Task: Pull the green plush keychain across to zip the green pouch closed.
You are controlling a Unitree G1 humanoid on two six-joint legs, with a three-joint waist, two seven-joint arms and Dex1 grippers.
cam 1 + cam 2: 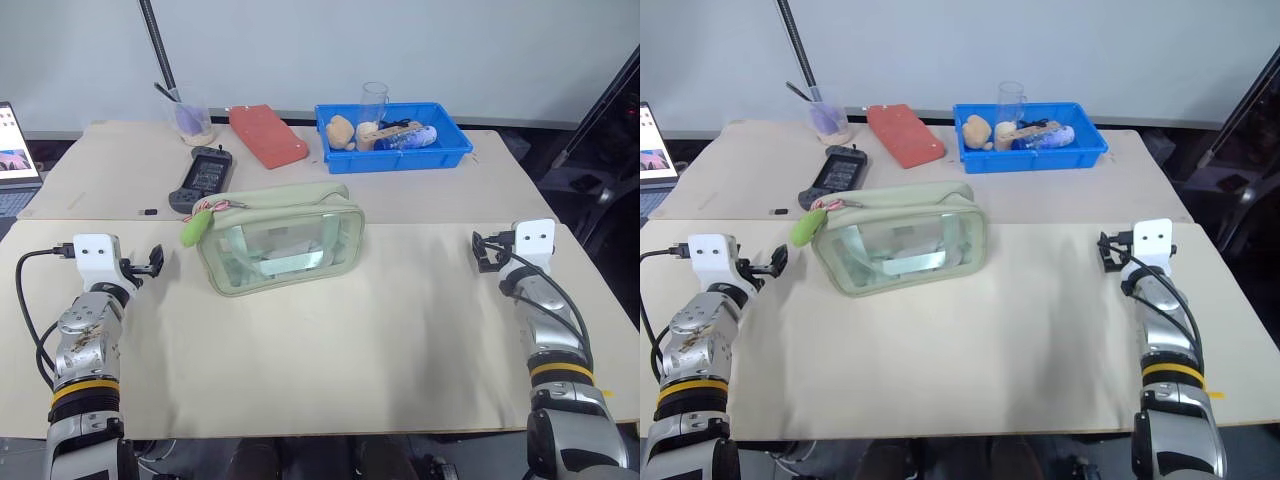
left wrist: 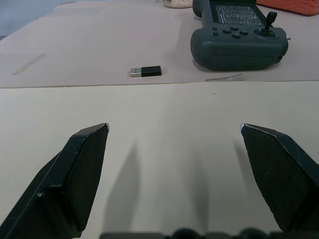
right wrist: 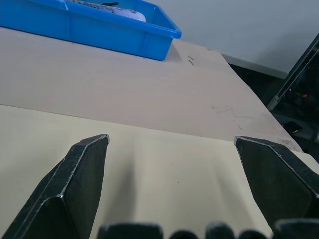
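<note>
I'm seeing the green pouch point(image 1: 280, 238) lying mid-table, the green plush keychain point(image 1: 193, 228) hanging at its left end. I'm holding the left gripper point(image 1: 152, 262) and right gripper point(image 1: 482, 252) well out to either side of the pouch, fingers spread wide and gripping nothing.

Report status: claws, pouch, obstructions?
Left claw and right claw open, empty. Keychain at pouch's left end, untouched. Nothing blocking.

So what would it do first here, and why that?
Probably swing the left pincer toward the green plush keychain. Both pincers are open and empty, well apart from the green pouch, and the keychain hangs at the pouch's left end, nearest that arm.
</note>
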